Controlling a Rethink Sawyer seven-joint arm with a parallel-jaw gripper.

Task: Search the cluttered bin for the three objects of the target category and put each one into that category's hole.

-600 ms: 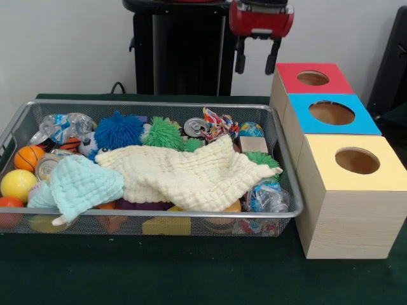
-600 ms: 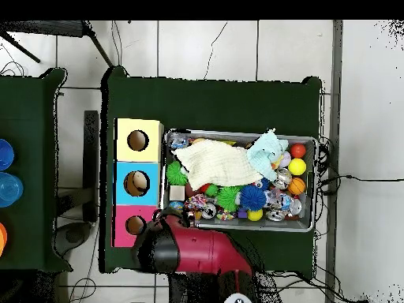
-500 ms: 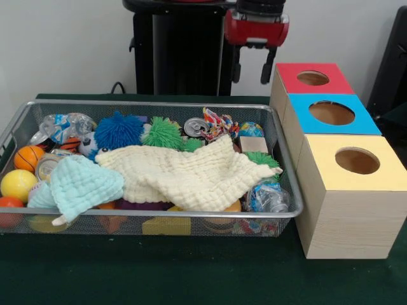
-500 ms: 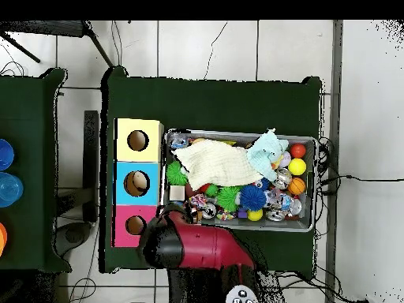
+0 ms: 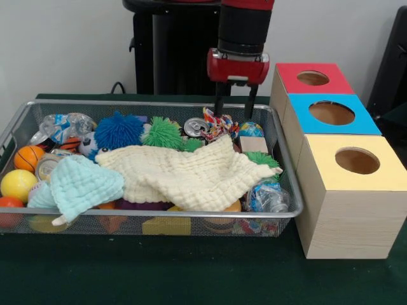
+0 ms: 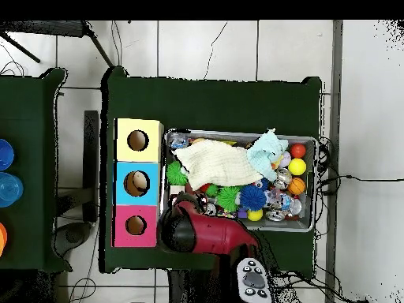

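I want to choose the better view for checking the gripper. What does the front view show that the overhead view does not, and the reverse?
Only the front view shows the gripper with its two fingers apart above the far side of the bin, over the rope toy. Only the overhead view shows the arm covering that corner, and blue objects on a second table. Both show the cream cloth, the water bottle at the bin's corner nearest the yellow-topped box, and the red-topped box's hole.
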